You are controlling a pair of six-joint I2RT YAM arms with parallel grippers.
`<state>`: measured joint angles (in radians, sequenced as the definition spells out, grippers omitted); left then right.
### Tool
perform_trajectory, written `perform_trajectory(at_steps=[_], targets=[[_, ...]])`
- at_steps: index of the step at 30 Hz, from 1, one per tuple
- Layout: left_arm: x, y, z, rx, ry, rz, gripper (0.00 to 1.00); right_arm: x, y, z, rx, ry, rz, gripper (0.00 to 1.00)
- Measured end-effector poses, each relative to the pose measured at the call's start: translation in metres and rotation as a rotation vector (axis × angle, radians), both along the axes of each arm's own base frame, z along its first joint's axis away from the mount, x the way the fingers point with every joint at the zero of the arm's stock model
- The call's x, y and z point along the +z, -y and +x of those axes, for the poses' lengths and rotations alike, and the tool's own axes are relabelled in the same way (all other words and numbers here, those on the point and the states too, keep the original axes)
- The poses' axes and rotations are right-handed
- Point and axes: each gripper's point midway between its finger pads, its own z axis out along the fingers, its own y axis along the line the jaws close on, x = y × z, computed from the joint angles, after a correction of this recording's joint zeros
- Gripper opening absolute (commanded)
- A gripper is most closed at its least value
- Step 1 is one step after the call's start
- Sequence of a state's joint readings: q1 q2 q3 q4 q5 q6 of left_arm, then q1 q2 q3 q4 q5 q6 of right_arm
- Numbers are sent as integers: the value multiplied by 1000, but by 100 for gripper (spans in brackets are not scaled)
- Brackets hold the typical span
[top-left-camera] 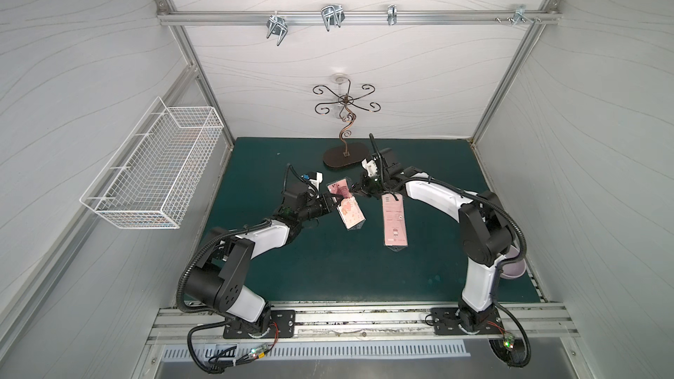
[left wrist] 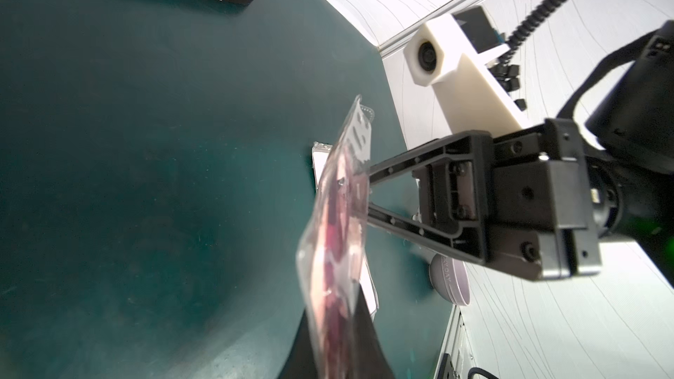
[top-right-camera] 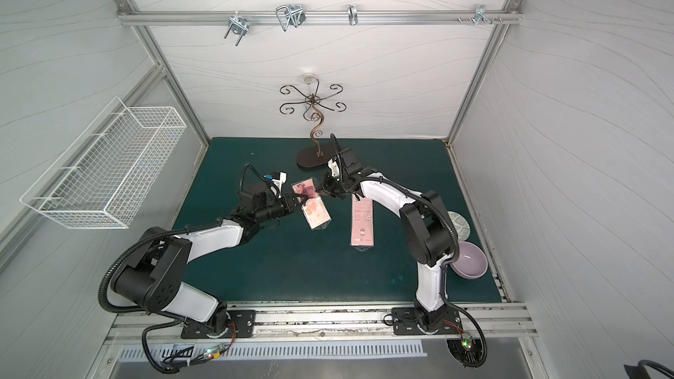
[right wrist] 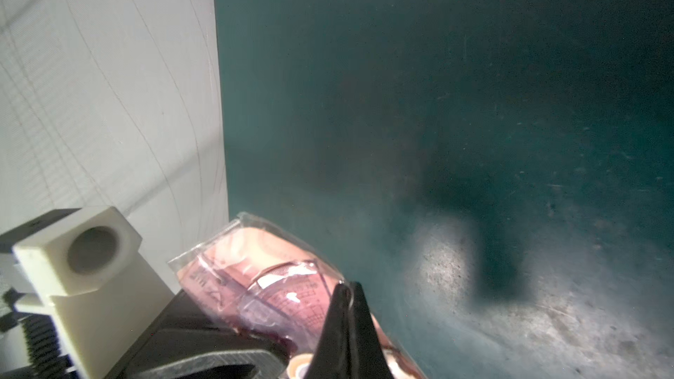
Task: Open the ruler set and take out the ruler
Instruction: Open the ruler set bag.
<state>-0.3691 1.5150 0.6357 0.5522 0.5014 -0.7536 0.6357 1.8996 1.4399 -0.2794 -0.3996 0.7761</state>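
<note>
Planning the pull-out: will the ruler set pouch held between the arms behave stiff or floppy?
Probably floppy: the ruler set pouch creases where the right end effector pinches it. Likely light, since it hangs from fingertip grips. Glossy film may slip.

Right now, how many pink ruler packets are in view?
2: the held packet, pinched between left gripper and right gripper; the other packet flat on the green mat.
</note>
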Motion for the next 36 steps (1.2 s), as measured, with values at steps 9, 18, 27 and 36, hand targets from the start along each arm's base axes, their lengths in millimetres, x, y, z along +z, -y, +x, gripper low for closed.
perform_trajectory(at_steps=[9,18,27,36], targets=[[15,-8,-6,26,15,81,0,16,4,-2,78,210,-260,0],[15,-13,-6,27,17,154,0,12,3,-2,208,349,-482,0],[5,-15,-12,5,-7,190,0,0,7,-14,300,353,-574,0],[7,-14,-12,-5,10,198,0,2,11,-13,330,440,-703,0]])
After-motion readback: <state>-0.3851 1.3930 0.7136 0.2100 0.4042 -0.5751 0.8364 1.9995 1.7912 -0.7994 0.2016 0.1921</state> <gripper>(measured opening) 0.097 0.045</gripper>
